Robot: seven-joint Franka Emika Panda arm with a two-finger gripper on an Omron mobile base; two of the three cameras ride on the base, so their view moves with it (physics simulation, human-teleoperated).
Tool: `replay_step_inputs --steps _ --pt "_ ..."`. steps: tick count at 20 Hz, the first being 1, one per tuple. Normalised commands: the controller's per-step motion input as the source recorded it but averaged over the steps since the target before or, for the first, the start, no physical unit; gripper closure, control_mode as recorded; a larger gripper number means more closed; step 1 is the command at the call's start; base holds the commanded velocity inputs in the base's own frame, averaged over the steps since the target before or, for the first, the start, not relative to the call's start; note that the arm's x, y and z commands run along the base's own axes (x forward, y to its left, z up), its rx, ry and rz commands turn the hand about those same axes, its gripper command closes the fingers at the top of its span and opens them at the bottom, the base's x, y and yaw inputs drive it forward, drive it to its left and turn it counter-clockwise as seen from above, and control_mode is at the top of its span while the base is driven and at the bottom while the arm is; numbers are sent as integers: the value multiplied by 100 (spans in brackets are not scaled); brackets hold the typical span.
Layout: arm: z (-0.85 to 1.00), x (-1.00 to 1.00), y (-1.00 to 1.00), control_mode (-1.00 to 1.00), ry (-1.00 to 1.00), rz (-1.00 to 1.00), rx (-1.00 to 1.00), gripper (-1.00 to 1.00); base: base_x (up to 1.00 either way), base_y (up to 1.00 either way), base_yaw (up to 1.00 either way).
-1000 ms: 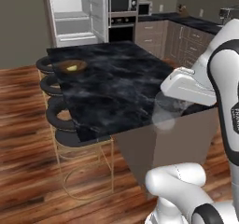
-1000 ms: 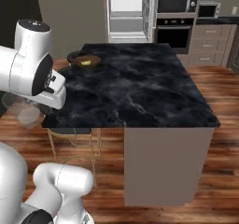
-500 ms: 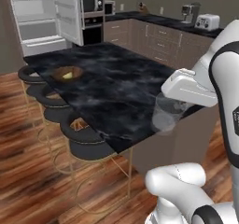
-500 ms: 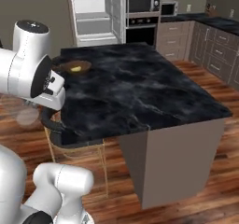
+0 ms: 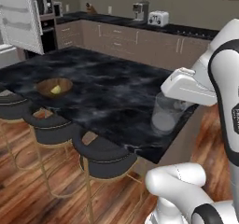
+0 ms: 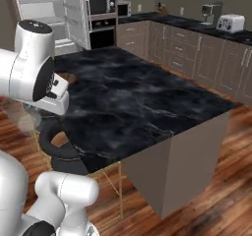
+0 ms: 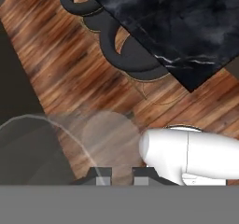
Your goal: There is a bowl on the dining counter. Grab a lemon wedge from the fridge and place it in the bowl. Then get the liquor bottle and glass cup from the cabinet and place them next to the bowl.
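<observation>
My gripper (image 5: 171, 102) is shut on the glass cup (image 5: 164, 115), a clear greyish tumbler held over the wood floor, short of the dining counter (image 5: 109, 90). In the hand view the glass cup (image 7: 105, 141) shows as a hazy shape just past my fingertips (image 7: 100, 175), above the wood floor. From the right base view the glass cup (image 6: 20, 118) hangs below the hand at the left. The brown bowl (image 5: 54, 86) rests near the counter's left edge with the lemon wedge (image 5: 56, 90) inside. The fridge (image 5: 18, 17) stands open at the far left. The liquor bottle and the cabinet are out of view.
Three round dark stools (image 5: 103, 157) line the counter's near side, also seen as stools (image 7: 122, 50) from the hand. Brown drawer units (image 5: 140, 41) with a toaster (image 5: 158, 18) and a coffee machine run along the back wall. A wall oven (image 6: 101, 14) stands beside the fridge (image 6: 47, 14).
The whole picture has shifted: the base has turned, so the counter now shows from another angle and closer. The gripper still holds the glass cup the same way.
</observation>
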Motion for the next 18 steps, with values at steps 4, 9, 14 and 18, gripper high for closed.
replay_step_inputs --steps 4,9,14,18 --pt "0 0 0 100 0 0 0 100 0 99 -57" --pt "0 0 0 100 0 0 0 100 0 100 -54" --pt "0 0 0 100 0 0 0 100 0 100 -45" --pt "0 0 0 100 0 0 0 100 0 100 -34"
